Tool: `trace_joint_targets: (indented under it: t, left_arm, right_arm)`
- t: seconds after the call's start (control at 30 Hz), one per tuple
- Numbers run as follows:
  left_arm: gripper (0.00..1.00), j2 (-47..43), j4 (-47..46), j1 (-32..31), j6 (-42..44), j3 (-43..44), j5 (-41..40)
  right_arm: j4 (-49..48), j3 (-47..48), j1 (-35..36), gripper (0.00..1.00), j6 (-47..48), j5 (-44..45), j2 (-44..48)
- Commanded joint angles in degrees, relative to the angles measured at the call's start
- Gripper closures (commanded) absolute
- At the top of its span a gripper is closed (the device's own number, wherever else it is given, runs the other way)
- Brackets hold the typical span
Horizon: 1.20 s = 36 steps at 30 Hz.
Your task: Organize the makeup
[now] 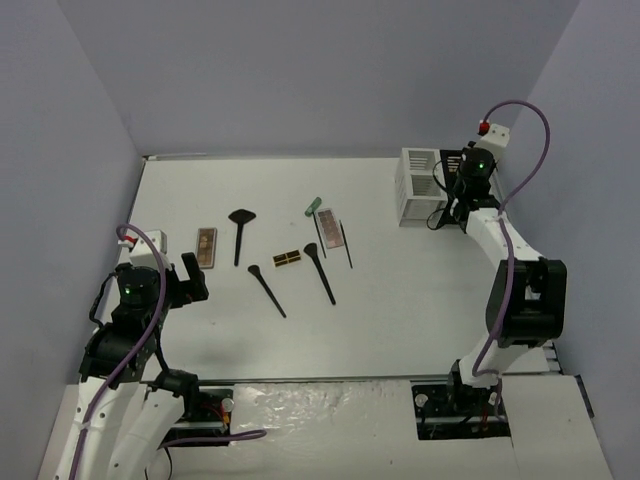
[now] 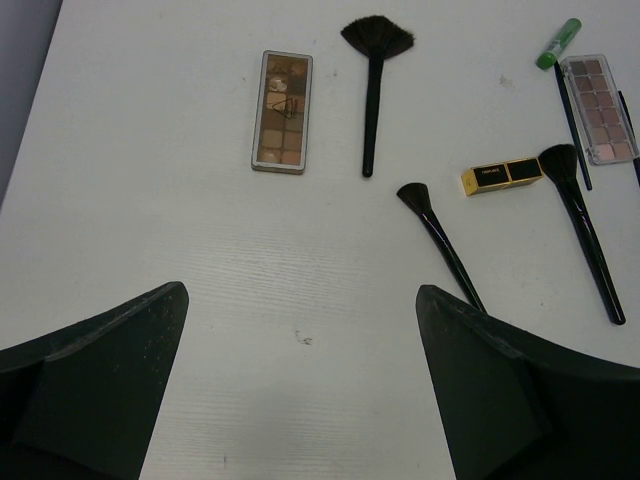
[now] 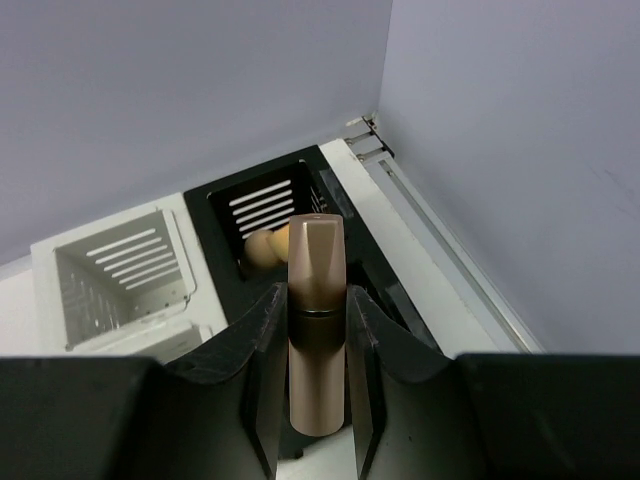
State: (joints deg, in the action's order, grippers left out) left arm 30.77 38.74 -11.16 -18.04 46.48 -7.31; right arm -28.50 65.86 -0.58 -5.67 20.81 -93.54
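My right gripper (image 3: 314, 298) is shut on a small brown-gold bottle (image 3: 317, 340), held upright above the black organizer (image 3: 232, 210), where beige sponges (image 3: 264, 247) lie. In the top view that gripper (image 1: 456, 196) hangs by the organizers at the back right. My left gripper (image 2: 302, 300) is open over bare table, nothing between its fingers. Ahead of it lie a brown palette (image 2: 282, 112), a fan brush (image 2: 374, 90), a small brush (image 2: 438, 235), a black-gold case (image 2: 502, 176), a larger brush (image 2: 585, 235), a pink palette (image 2: 598, 108) and a green tube (image 2: 558, 44).
A white slatted organizer (image 3: 120, 268) stands left of the black one, near the back wall corner. A thin black pencil (image 2: 573, 125) lies beside the pink palette. In the top view the loose makeup is spread across the table's middle (image 1: 290, 250).
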Motion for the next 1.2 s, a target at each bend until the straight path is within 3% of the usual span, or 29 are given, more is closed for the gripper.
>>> trace_joint_targets:
  t: [0.0,0.57,0.7,0.87,1.17]
  left_arm:
    - [0.03,0.17,-2.62,0.44,0.17,1.42,0.16]
    - [0.03,1.14,-2.53,0.47,0.15,1.51,0.19]
    - [0.03,0.97,-2.53,0.52,0.13,1.52,0.18]
    - [0.03,0.85,-2.56,0.52,0.20,1.51,0.28]
    - [0.03,-0.20,-2.55,0.52,0.05,1.49,0.30]
  right_arm:
    - [-7.85,7.56,-2.69,1.00,0.64,-2.51,-5.22]
    - [-11.42,7.73,-4.37,0.95,-0.74,-11.03,-14.30]
    - [-12.43,6.02,-4.35,0.86,-0.57,-11.47,-13.59]
    - [-11.82,4.15,-4.34,0.63,0.69,-12.40,-10.93]
    - [-8.03,-1.21,-2.94,0.49,0.66,-13.62,1.09]
